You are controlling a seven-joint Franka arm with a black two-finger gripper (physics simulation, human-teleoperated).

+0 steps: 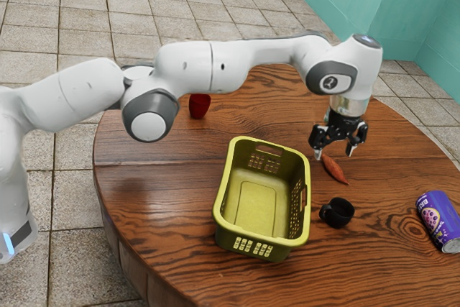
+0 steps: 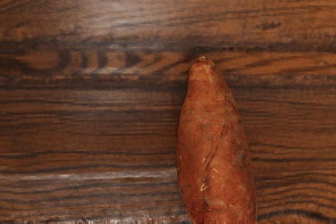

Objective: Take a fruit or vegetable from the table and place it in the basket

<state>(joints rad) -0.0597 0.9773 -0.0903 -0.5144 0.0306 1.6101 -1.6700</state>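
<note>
The fingers (image 1: pixel 317 154) of the gripper (image 1: pixel 334 153) stand wide apart, tips directed down at the table (image 1: pixel 162 185). Nothing is gripped between them. The fingertips are at the potato's upper end in the exterior view; whether either one touches the skin cannot be determined.

The potato (image 1: pixel 335 170) is reddish-orange, elongated and tapered. It lies on its side on the wood, below the gripper and outside the basket (image 1: pixel 256 206). In the wrist view, one blunt tip and much of the body are visible, with the long axis running across the wood grain.

The basket is yellow-green, with perforated walls and handle slots. It stands upright on the table, open side up, near the potato on the exterior view's left. The cup (image 1: pixel 340 212) is black and stands just beside the basket, its handle directed toward the basket wall. The can (image 1: pixel 438 221) is purple and lies on its side near the table edge, at the exterior view's right. A red item (image 1: pixel 200 106) rests on the table behind the arm (image 1: pixel 194 66), which partly covers it; its type cannot be determined. The arm is white and extends above the table from the exterior view's left. The floor (image 1: pixel 83 177) is tiled; the wall (image 1: pixel 341 5) is teal.
</note>
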